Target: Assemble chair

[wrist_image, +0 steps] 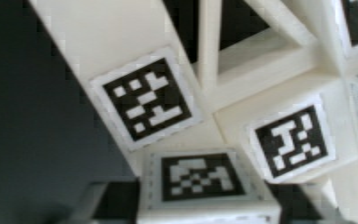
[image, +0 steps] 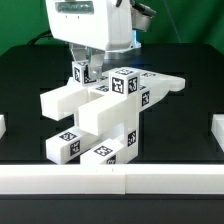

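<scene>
at the chair's [image: 105, 115] back end, a tagged piece [image: 80, 72] is pinched by the half-open gripper [image: 86, 72]; misalignment could be caused by slippage.

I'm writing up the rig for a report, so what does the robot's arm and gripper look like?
The arm ends in a bulky white housing with a grey panel on its front face and dark parts at its upper edge on the exterior view's right. The gripper has short light grey fingers beneath that housing. A dark cable shows behind the housing; no markings are clear.

One pincer [image: 84, 70] fingertip shows in front of the chair [image: 100, 118], whose parts the wrist view crops and blurs
</scene>
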Robot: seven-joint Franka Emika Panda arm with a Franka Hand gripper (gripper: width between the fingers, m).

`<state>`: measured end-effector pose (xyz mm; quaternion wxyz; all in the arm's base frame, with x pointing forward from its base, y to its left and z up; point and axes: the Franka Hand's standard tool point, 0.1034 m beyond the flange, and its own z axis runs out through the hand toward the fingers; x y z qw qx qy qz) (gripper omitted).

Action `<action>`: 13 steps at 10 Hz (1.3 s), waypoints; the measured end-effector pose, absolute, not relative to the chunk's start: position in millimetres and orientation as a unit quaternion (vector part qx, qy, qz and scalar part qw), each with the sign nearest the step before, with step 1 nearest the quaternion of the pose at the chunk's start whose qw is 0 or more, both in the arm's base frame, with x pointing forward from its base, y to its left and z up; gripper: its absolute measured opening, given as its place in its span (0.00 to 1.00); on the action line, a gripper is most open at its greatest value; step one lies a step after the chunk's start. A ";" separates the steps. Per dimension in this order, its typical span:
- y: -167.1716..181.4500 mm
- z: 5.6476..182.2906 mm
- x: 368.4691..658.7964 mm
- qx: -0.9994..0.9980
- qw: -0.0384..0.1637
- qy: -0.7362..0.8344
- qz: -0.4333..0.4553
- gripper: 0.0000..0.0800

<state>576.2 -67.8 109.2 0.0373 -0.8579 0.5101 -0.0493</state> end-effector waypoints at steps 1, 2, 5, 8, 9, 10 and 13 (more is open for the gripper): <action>-67.8 109.3 576.1 -0.865 0.036 0.499 -0.049 0.59; -66.7 109.2 576.2 -0.873 0.035 0.483 -0.050 0.76; -65.6 109.3 576.3 -0.942 0.025 0.330 -0.056 0.81; -67.0 108.8 576.3 -0.979 0.014 0.197 -0.059 0.81; -66.1 109.0 576.6 -0.987 0.006 0.148 -0.058 0.81; -65.5 108.6 576.4 -0.992 0.002 0.112 -0.057 0.81; -68.1 108.6 575.6 -0.998 -0.007 -0.015 -0.054 0.81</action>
